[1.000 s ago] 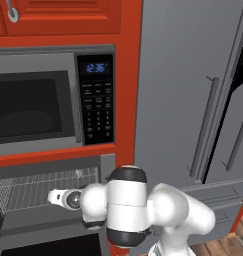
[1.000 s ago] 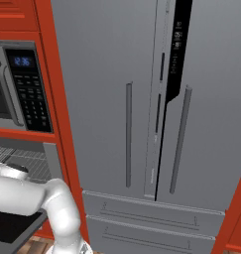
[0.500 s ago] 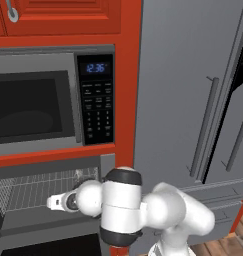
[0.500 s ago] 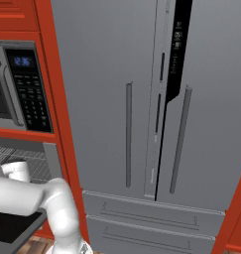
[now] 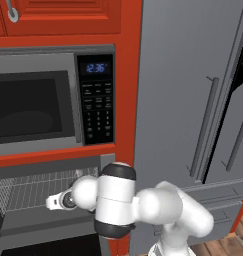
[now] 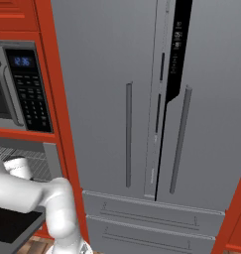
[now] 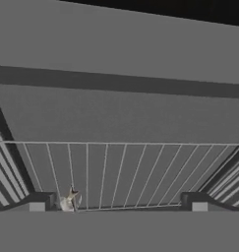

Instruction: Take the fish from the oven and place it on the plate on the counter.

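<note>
A white robot arm reaches into the open oven point(image 5: 23, 192) below the microwave point(image 5: 53, 100), its wrist now further left along the cavity than a second ago, when it sat nearer the arm's big shoulder joint; the cabinets, microwave and refrigerator point(image 6: 151, 114) hold the same places in both base views, so the base has not driven. Seen from the hand camera, the hand point(image 7: 118, 203) stands spread to its widest, its two dark fingertips point(image 7: 40, 201) far apart at five and seven o'clock, with the fish showing between them. Inside the oven, a wire rack point(image 7: 121, 172) stretches across the grey cavity, its bars fanning out toward twelve o'clock. The fish point(image 7: 72, 199) lies on the rack's far edge at about seven o'clock, just beside the inner side of the left fingertip, small and pale against the bars; whether it touches the finger cannot be told. Ribbed side walls flank the rack at both sides.
</note>
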Robot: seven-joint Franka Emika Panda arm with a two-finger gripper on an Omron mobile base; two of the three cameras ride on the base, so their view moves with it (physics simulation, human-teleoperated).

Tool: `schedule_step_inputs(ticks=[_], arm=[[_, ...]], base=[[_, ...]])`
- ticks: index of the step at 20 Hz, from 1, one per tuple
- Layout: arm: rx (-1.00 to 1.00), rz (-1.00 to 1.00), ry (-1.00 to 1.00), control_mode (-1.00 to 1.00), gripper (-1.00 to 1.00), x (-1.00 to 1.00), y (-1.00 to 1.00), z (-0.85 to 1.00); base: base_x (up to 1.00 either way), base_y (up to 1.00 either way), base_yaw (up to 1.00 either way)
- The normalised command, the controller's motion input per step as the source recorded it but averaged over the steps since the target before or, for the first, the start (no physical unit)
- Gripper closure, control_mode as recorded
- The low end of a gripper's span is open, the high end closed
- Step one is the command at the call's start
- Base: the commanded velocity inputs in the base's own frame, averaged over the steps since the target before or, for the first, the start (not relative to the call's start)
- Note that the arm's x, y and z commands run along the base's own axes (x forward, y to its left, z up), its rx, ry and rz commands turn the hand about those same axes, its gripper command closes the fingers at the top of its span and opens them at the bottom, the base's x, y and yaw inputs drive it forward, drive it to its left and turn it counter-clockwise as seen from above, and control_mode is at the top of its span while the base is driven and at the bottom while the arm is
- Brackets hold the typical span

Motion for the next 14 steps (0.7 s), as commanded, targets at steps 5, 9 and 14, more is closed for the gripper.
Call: schedule_step_inputs(ticks=[5, 9, 14], arm=[[-0.07, 0.00, -0.06, -1.00, -1.00, 0.23, 0.03, -0.12], [-0.05, 0.00, 0.00, -1.00, -1.00, 0.41, 0.14, -0.14], [-0.03, 0.00, 0.00, -1.00, -1.00, 0.43, 0.09, -0.25]], base=[[0.00, 0.00, 0.00], [0.00, 0.00, 0.00], [0.00, 0.00, 0.00]])
